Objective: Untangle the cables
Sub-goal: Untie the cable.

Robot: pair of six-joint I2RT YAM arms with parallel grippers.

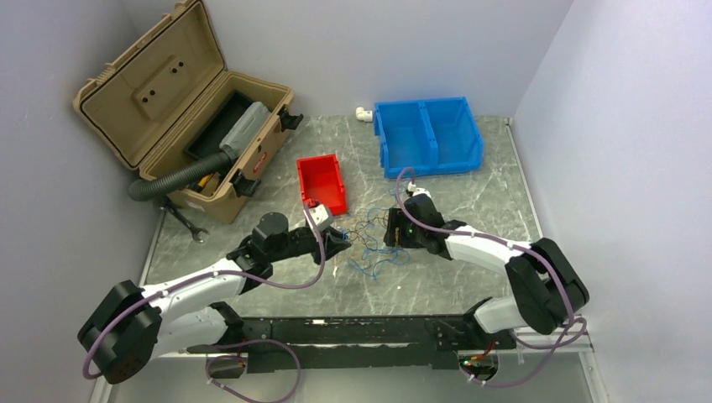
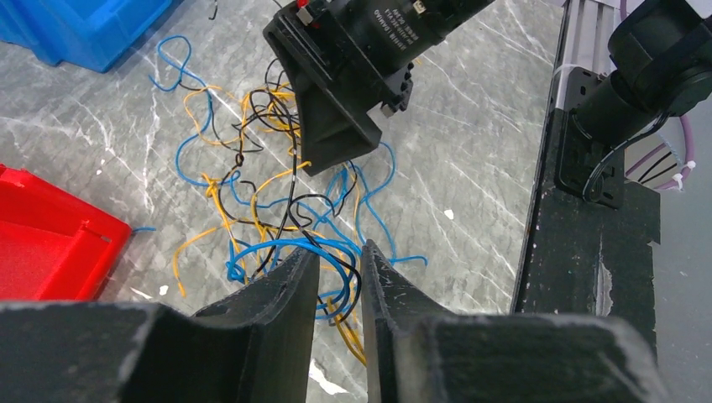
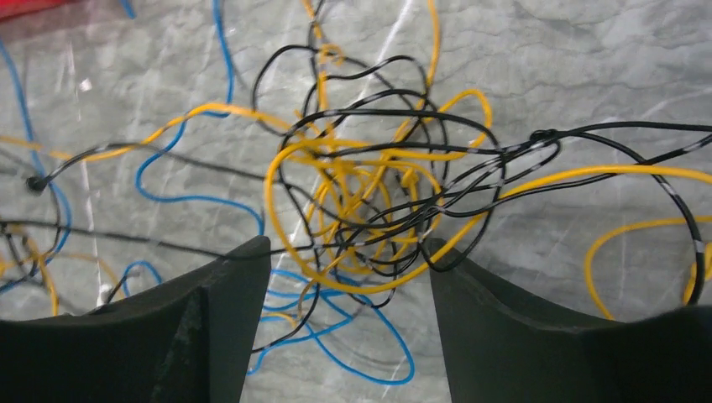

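Top external view: the cables, thin blue, yellow and black wires, lie tangled on the table between the left gripper and the right gripper. Left wrist view: its jaws stand a narrow gap apart, with blue strands running between them, not visibly pinched. Right wrist view: its jaws are wide apart, straddling a yellow-and-black knot and holding nothing. The step in hand is probably taking hold. Next, each gripper needs to close on separate strands, then draw apart.
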